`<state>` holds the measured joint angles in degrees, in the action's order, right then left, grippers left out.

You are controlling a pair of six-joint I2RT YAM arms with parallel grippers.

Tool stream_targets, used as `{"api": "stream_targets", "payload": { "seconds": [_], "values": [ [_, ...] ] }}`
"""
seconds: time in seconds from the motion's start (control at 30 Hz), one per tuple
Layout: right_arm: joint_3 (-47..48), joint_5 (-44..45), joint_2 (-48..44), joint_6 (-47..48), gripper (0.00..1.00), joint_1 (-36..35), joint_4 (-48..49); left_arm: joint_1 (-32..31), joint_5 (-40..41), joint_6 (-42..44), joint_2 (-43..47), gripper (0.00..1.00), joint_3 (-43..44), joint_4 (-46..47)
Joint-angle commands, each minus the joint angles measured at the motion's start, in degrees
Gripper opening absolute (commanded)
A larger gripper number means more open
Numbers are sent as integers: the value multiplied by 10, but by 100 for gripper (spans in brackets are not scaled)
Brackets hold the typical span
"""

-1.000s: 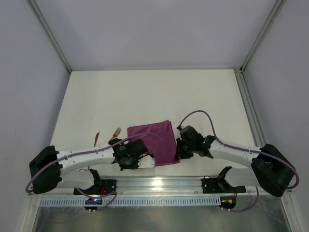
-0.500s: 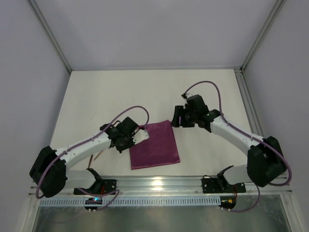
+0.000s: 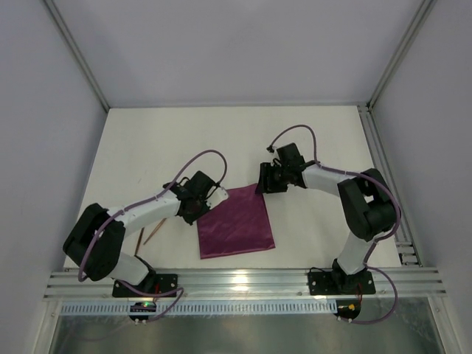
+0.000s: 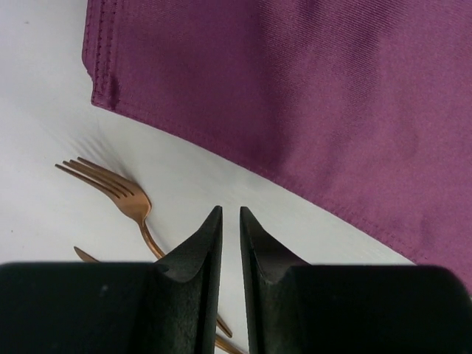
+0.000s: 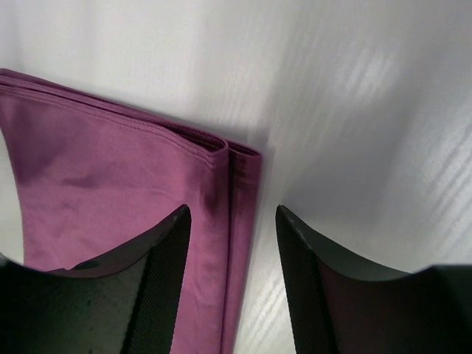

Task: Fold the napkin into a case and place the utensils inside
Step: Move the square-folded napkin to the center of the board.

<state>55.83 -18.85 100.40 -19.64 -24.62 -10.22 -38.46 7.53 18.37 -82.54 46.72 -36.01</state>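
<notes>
Napkin (image 3: 236, 221) plum-purple, folded to a multi-layer rectangle, flat on the white table (image 3: 221, 140), near-centre, between the two arms, slightly skewed. The right wrist view shows stacked hemmed edges at its far right corner, so several layers.

Left gripper (image 3: 212, 193) at the napkin's left edge. In the left wrist view its fingers (image 4: 199, 251) are nearly together with only a thin slit between them, gripping nothing. They sit over bare table just beside the cloth edge (image 4: 295, 96); contact with the table can't be told.

Right gripper (image 3: 262, 184) at the far right corner. Its fingers (image 5: 166, 258) are spread wide and straddle the corner of the napkin (image 5: 110, 177): one finger over the cloth, the other over bare table. Not clamped, nothing held.

Copper fork (image 4: 118, 193) on the table left of the napkin, apart from it and outside the cloth. Second utensil (image 4: 85, 256) just beside the fork, mostly hidden behind the gripper, type unclear. Top view: both thin copper pieces (image 3: 147, 236) lie just beside the left arm (image 3: 140, 214).
</notes>
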Motion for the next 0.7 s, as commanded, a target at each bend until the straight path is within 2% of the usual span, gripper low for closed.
{"api": "stream_targets", "payload": {
  "seconds": [0.0, 0.17, 0.47, 0.67],
  "values": [
    [9, -28, 28, -6, 54, -2, 49, 8, 7, -10, -23, 17, 7, 44],
    [-6, -39, 41, -25, 48, -2, 77, 14, 23, 3, -60, 17, 0, 74],
    [-3, -15, 51, -30, 31, 0, 83, 14, 23, 9, -89, 17, 9, 89],
    [3, -20, 66, -56, 14, 0, 99, 15, 29, 12, -82, 17, 21, 83]
  ]
}}
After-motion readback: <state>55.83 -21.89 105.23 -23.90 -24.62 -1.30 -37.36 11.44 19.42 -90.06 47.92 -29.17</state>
